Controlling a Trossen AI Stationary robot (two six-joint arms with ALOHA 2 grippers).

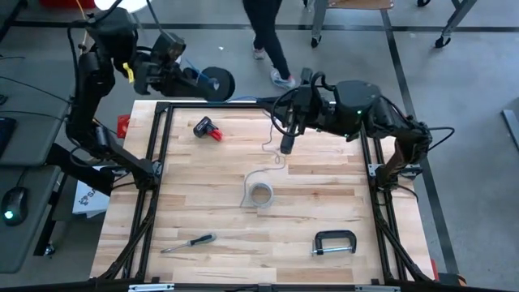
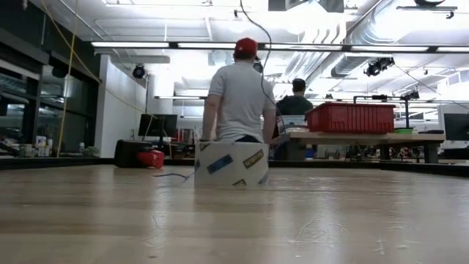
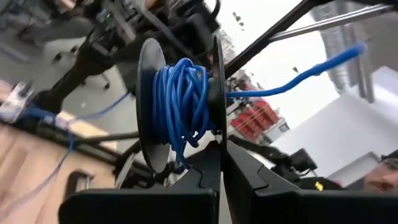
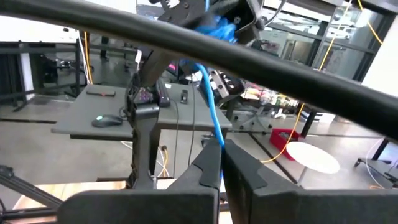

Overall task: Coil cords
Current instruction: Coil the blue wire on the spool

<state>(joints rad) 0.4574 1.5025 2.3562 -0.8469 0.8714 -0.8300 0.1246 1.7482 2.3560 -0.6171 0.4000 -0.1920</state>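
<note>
A black spool (image 3: 177,106) wound with the blue cord (image 3: 183,102) hangs in the air beyond the table's far left corner, and my left gripper (image 1: 195,77) is shut on it. One blue end (image 3: 348,55) sticks out free. My right gripper (image 4: 221,149) is raised over the table's far middle, shut on the blue cord (image 4: 212,118), which runs up from it to the spool (image 4: 217,25). Below that gripper (image 1: 286,144) a thin pale cord (image 1: 258,174) drops to the table and curls by a tape roll (image 1: 260,195). My left gripper pinches the rim of one spool flange (image 3: 217,140) between its two shut fingers. The spool stands on edge above the fingers, clear of the table. My right gripper pinches the blue cord (image 4: 217,138) between its two shut fingers, roughly level, pointing toward the table's left. The cord rises from the fingers to the spool, nearly straight.
On the table lie a red and black tool (image 1: 208,128) at the far left, a screwdriver (image 1: 188,242) near the front left and a black clamp (image 1: 334,242) near the front right. A black frame (image 1: 158,146) runs along the table's edges. A person (image 2: 240,95) is on their feet beyond the far edge.
</note>
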